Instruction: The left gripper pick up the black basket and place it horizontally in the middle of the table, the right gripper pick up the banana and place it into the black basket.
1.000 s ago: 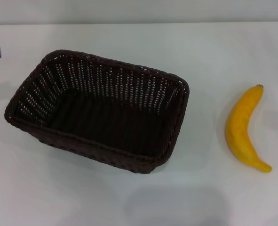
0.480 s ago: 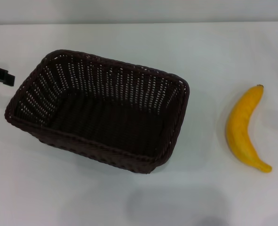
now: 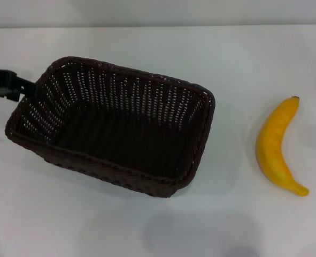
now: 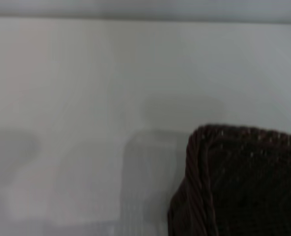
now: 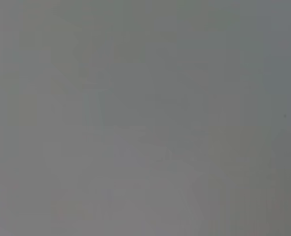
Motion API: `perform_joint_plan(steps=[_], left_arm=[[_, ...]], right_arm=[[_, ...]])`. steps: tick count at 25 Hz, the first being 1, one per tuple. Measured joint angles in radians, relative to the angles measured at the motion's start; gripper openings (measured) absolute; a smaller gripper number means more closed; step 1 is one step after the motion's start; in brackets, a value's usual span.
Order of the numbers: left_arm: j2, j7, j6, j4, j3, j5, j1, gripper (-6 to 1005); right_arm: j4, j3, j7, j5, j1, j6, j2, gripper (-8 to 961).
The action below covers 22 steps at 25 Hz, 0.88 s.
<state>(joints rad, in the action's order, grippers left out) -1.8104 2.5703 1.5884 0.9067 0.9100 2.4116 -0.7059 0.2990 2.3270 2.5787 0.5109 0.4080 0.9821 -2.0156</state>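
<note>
From my head view, far left: the left pincer (image 3: 33, 88) reaches in from the left edge, a black flat-sided arm with its tip at the left short rim of the black basket (image 3: 115, 126); I can't tell if it's spread or pinching, the tip merges with the dark weave. The basket sits left of centre on the white counter (image 3: 147, 225), upright, open side up, long axis tilted so its right end lies nearer me than its left. Inside I see only dark woven floor. My left wrist view shows one rounded corner of the basket (image 4: 243, 182) with its braided rim, bare counter (image 4: 86, 98) beside it, none of the pincer's own parts. Right of the basket, well apart, the banana (image 3: 278, 144) lies flat on the counter, stem tip at the far end, curve bulging toward the basket. Right pincer: not seen in any view; right wrist view is plain grey.
</note>
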Motion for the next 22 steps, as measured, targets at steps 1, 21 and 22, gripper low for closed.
perform_joint_plan(steps=[1,21,22], left_arm=[[-0.001,0.0,-0.001,-0.013,0.002,0.007,-0.005,774],[-0.05,-0.048,-0.109,-0.121,0.061,0.056,-0.058,731],[-0.05,-0.051,-0.109,-0.118,0.064,0.056,-0.057,713]], right_arm=[[0.0,0.0,0.0,0.0,0.001,0.0,0.0,859],[0.0,0.001,0.007,0.001,0.006,-0.011,0.003,859],[0.0,0.002,0.007,0.0,0.005,-0.011,0.003,859]])
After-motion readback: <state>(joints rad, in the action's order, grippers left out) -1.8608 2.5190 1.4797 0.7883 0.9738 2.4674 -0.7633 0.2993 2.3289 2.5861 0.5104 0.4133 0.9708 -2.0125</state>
